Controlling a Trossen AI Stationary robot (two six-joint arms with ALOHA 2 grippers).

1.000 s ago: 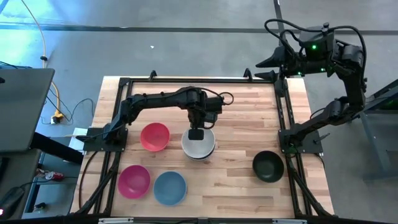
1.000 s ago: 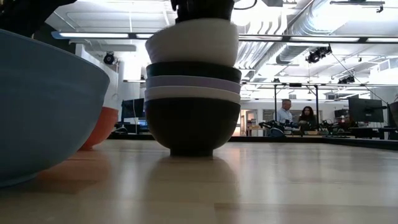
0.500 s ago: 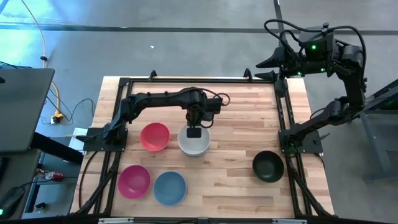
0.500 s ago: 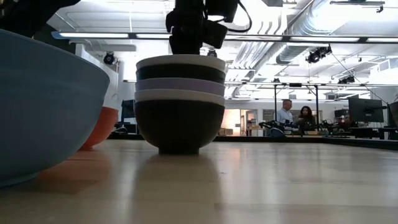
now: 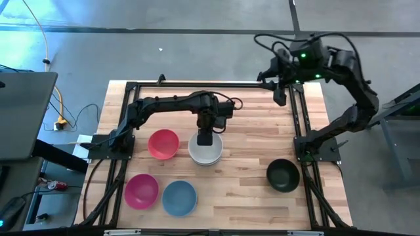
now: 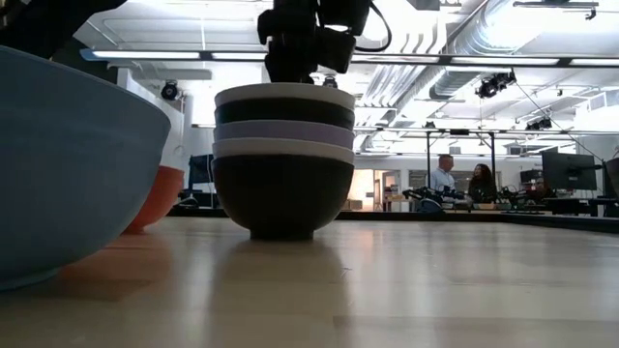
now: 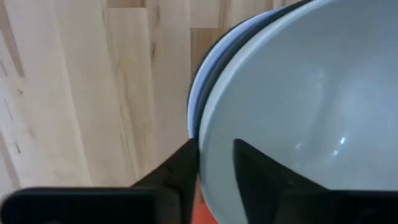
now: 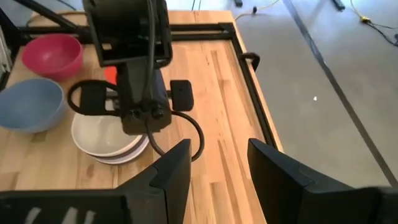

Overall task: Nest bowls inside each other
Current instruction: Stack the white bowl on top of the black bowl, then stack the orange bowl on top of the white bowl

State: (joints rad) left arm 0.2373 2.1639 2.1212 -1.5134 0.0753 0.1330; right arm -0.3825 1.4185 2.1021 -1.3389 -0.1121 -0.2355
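Observation:
A stack of several nested bowls (image 5: 198, 153) stands on its black bottom bowl (image 6: 280, 198) mid-table, with white, lavender and black rims above it and a white bowl (image 7: 311, 106) on top. My left gripper (image 5: 205, 138) hangs over the stack's far rim, slightly open. One finger is outside the top bowl's rim and one is inside. A red bowl (image 5: 163, 143), a magenta bowl (image 5: 142, 189), a light blue bowl (image 5: 179, 198) and a black bowl (image 5: 283, 175) sit singly on the table. My right gripper (image 5: 279, 97) is open in the air over the far right corner. My left gripper (image 7: 216, 146) reaches down from above across the white top bowl's far rim (image 7: 200, 134). Bare bowl wall shows between the rim and the inner finger (image 7: 249, 162). The outer finger (image 7: 183, 165) stands close against the rim, but I cannot tell whether it touches.
A black frame (image 5: 197, 84) runs around the table's edges. Bare wood lies between the stack and the lone black bowl. In the low view the light blue bowl (image 6: 68, 164) fills the near left. People stand far off in the room behind.
My left gripper came down and brought the white bowl, held tilted above the stack a second ago, into the stack, where it now sits level. The stack slid slightly toward the table's left. My right arm swung toward the table's left, over the far right corner.

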